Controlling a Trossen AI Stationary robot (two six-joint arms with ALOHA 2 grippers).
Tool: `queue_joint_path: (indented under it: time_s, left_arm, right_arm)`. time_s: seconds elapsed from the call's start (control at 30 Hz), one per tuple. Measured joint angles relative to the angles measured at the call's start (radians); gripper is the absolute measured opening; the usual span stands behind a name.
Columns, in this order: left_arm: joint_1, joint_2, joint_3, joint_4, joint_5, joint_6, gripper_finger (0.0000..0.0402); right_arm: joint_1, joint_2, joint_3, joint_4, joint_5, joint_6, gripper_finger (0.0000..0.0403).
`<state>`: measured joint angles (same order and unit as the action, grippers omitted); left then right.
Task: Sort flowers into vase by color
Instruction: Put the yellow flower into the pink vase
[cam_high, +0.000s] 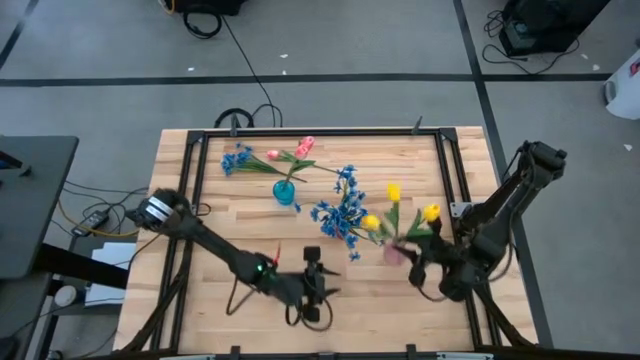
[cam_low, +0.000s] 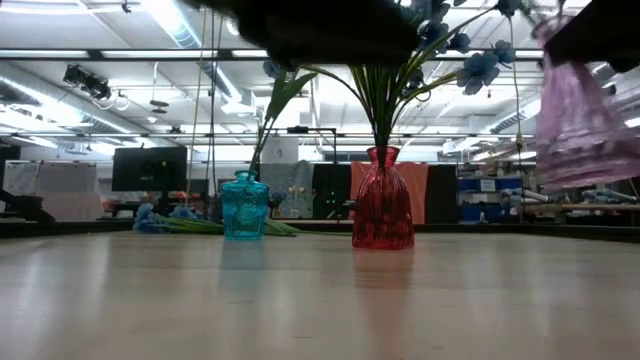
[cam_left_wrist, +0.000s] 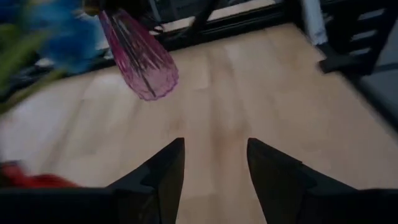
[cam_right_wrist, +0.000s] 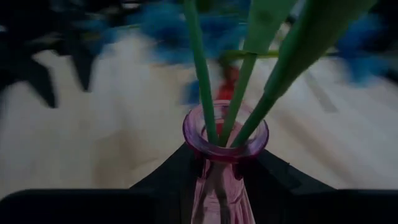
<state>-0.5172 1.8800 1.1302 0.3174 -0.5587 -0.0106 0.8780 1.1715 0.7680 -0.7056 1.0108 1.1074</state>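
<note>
Your right claw (cam_right_wrist: 225, 163) is clamped on the pink vase (cam_right_wrist: 222, 186), lifted, holding three green-stemmed yellow tulips (cam_high: 394, 192). Left claw (cam_left_wrist: 214, 163) gapes, empty.

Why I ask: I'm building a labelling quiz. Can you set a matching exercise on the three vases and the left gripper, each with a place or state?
Things:
1. teal vase
2. red vase
3. pink vase
4. left gripper

Places or states:
A. raised in the air, with yellow tulips in it
B. open, holding nothing
C. leftmost vase in the high view
D. holds the blue blossoms

Pairs: 1-C, 2-D, 3-A, 4-B
</note>
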Motion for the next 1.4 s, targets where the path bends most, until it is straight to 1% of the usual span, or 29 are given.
queue_joint_path:
  time_s: [0.07, 0.13, 0.23, 0.3, 0.4, 0.47, 0.57, 0.67, 0.77, 0.87, 1.03, 1.13, 1.27, 1.4]
  left_arm:
    - [0.026, -0.037, -0.077, 0.092, 0.017, 0.062, 0.0181]
    - [0.051, -0.087, -0.174, 0.218, 0.051, 0.088, 0.0181]
    - [0.085, -0.150, -0.332, 0.424, 0.090, 0.075, 0.0181]
    - [0.101, -0.183, -0.428, 0.528, 0.103, 0.052, 0.0181]
    - [0.124, -0.241, -0.519, 0.613, 0.148, 0.017, 0.0181]
    - [0.142, -0.269, -0.536, 0.611, 0.174, -0.019, 0.0181]
    - [0.170, -0.315, -0.535, 0.511, 0.201, -0.050, 0.0181]
    - [0.195, -0.362, -0.525, 0.421, 0.205, -0.048, 0.0181]
    - [0.230, -0.410, -0.523, 0.365, 0.205, -0.021, 0.0181]
    - [0.275, -0.468, -0.523, 0.313, 0.217, 0.015, 0.0181]
    - [0.359, -0.583, -0.528, 0.215, 0.289, 0.092, 0.0181]
    - [0.389, -0.663, -0.536, 0.140, 0.319, 0.144, 0.0177]
    - [0.424, -0.756, -0.592, 0.136, 0.355, 0.219, 0.0169]
    - [0.477, -0.834, -0.669, 0.155, 0.375, 0.239, 0.0166]
  right_arm:
    - [-0.032, -0.023, 0.000, -0.076, 0.012, 0.032, 0.0122]
    - [-0.062, -0.047, 0.000, -0.131, 0.016, 0.044, 0.0122]
    - [-0.109, -0.083, 0.000, -0.184, 0.034, 0.045, 0.0122]
    - [-0.149, -0.105, 0.000, -0.211, 0.057, 0.043, 0.0122]
    - [-0.216, -0.124, 0.000, -0.262, 0.073, 0.042, 0.0122]
    - [-0.263, -0.128, -0.001, -0.269, 0.083, 0.042, 0.0122]
    - [-0.341, -0.127, -0.018, -0.247, 0.107, 0.038, 0.0122]
    - [-0.424, -0.126, -0.050, -0.230, 0.098, 0.032, 0.0122]
    - [-0.499, -0.126, -0.089, -0.156, 0.069, -0.036, 0.0122]
    - [-0.581, -0.127, -0.130, -0.009, 0.006, -0.166, 0.0122]
    - [-0.747, -0.127, -0.184, 0.271, -0.096, -0.449, 0.0122]
    - [-0.854, -0.127, -0.210, 0.419, -0.139, -0.594, 0.0122]
    - [-0.990, -0.127, -0.252, 0.586, -0.190, -0.743, 0.0122]
    - [-1.129, -0.126, -0.306, 0.763, -0.321, -0.865, 0.0122]
